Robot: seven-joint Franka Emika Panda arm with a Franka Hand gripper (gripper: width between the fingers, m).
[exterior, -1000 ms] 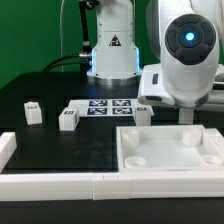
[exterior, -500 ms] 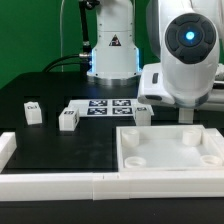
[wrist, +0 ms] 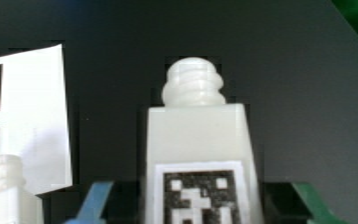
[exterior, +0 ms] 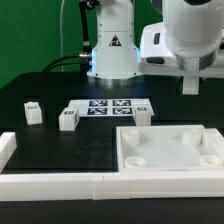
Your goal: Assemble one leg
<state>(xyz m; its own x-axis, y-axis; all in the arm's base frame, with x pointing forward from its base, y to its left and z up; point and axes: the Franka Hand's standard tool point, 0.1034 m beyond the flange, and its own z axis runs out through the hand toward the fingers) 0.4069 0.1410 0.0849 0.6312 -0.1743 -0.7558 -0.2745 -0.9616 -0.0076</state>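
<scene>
Exterior and wrist views of the assembly scene. The black table (exterior: 40, 140) is bounded at its near edge by a white rail (exterior: 60, 186), and open black surface lies between this rail and the parts behind it. The arm (exterior: 185, 30) hangs above the exterior view's right side, its upper part cut off by the frame. Beneath it the square white panel (exterior: 126, 150) lies flat just behind the rail, its far right end out of frame. The marker board (exterior: 110, 106) lies mid-table. Beside it lie a loose leg (exterior: 33, 112), a second loose leg (exterior: 68, 119) and a third loose leg (exterior: 143, 113), the last at the board's right end. The gripper (exterior: 190, 80) is raised well clear of the panel and pinches the leg (exterior: 190, 88). In the wrist view its fingers (wrist: 98, 200) press either side of the leg (wrist: 201, 130), tag facing the camera, ribbed tip pointing away. The fingertips are in view there.
</scene>
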